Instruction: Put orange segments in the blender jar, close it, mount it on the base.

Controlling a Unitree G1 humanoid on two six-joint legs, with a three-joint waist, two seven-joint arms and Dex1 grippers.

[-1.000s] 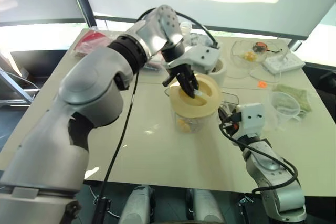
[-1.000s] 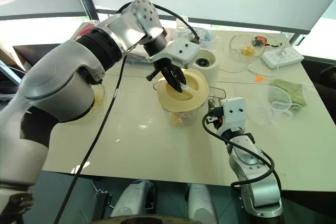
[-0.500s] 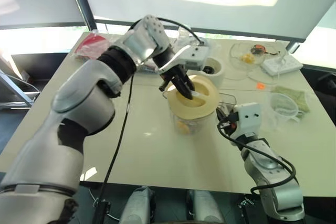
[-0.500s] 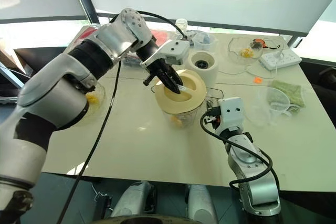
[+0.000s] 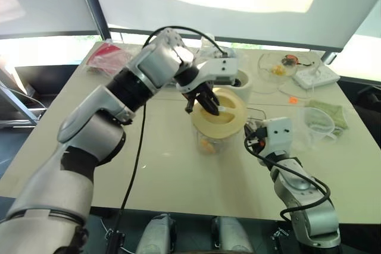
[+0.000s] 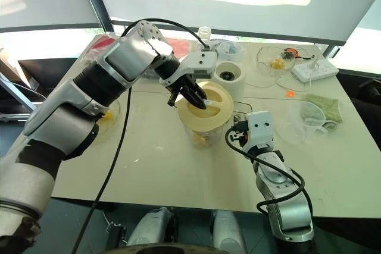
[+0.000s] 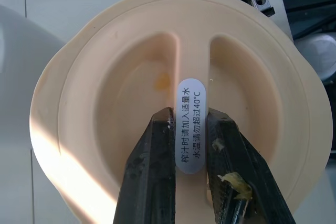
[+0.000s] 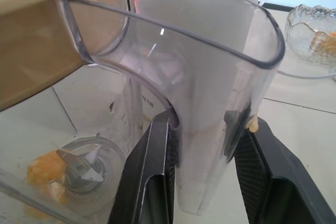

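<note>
The blender jar [image 5: 213,138] stands upright mid-table with a pale yellow lid [image 5: 219,111] resting on top. My left gripper [image 7: 189,145] reaches down from above and is shut on the lid's raised centre ridge [image 7: 190,103], which carries a white label. My right gripper [image 8: 202,145] is shut on the jar's clear side handle [image 8: 202,124] from the near right. Orange segments [image 8: 44,171] lie at the jar's bottom beside the metal blade [image 8: 79,162]. The white base [image 6: 228,78] stands just behind the jar, apart from it.
A glass bowl with yellow scraps [image 5: 277,63] and a power strip [image 5: 318,76] sit at the back right. A clear cup [image 5: 317,124] and green cloth [image 5: 336,111] lie to the right. A red packet [image 5: 107,57] is at the back left.
My left arm has dropped its elbow and rolled its wrist while keeping hold of the lid's ridge. The right gripper has stayed on the jar's handle.
</note>
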